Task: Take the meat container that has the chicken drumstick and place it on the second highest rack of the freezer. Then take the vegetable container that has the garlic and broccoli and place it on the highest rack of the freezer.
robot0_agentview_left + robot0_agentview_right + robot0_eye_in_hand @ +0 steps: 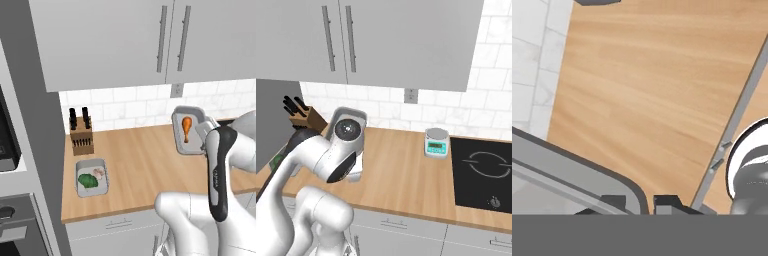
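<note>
Two wooden-counter neighbours: knife block point(81, 132), kitchen scale point(436, 142).

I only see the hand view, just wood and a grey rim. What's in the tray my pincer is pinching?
Observer: A chicken drumstick lies in that meat container, which is tipped up.
Operator: Where's the veggie one?
Observer: The vegetable container sits near the front edge of the counter, holding broccoli and garlic.
Operator: Is anything next to it?
Observer: A knife block stands behind it, by the tiled wall.
</note>
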{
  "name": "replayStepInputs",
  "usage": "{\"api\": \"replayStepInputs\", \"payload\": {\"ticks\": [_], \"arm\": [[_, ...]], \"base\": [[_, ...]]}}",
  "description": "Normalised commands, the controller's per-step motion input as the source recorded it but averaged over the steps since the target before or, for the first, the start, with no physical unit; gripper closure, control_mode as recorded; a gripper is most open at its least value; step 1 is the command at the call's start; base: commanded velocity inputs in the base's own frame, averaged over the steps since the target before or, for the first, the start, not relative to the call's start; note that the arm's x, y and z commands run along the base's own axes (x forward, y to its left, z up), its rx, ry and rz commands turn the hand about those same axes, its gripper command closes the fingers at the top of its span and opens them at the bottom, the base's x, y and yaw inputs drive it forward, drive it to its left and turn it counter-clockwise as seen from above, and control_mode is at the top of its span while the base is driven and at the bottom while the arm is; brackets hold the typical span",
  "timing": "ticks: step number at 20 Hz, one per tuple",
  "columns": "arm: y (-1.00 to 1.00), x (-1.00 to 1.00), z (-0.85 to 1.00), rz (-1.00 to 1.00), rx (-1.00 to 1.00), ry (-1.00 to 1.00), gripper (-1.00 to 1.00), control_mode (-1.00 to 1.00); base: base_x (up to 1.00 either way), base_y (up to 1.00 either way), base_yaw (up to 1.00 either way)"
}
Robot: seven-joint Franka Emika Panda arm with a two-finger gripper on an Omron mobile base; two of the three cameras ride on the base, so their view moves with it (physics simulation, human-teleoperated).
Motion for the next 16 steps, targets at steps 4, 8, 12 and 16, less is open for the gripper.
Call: {"api": "replayStepInputs", "payload": {"ticks": [4,8,12,16], "arm": [[-0.07,-0.17,0.13,0.02,0.0,-0.17,1.0,-1.0],[0.0,-0.22,0.21,0.05,0.0,-0.2,1.0,-1.0],[0.0,0.0,0.0,0.0,0.0,0.0,1.0,1.0],[0.0,0.0,0.0,0.0,0.0,0.0,1.0,1.0]], "base": [[0.0,0.0,0.0],[0.0,0.0,0.0],[-0.51,0.22,0.16],[-0.57,0.68,0.2]]}}
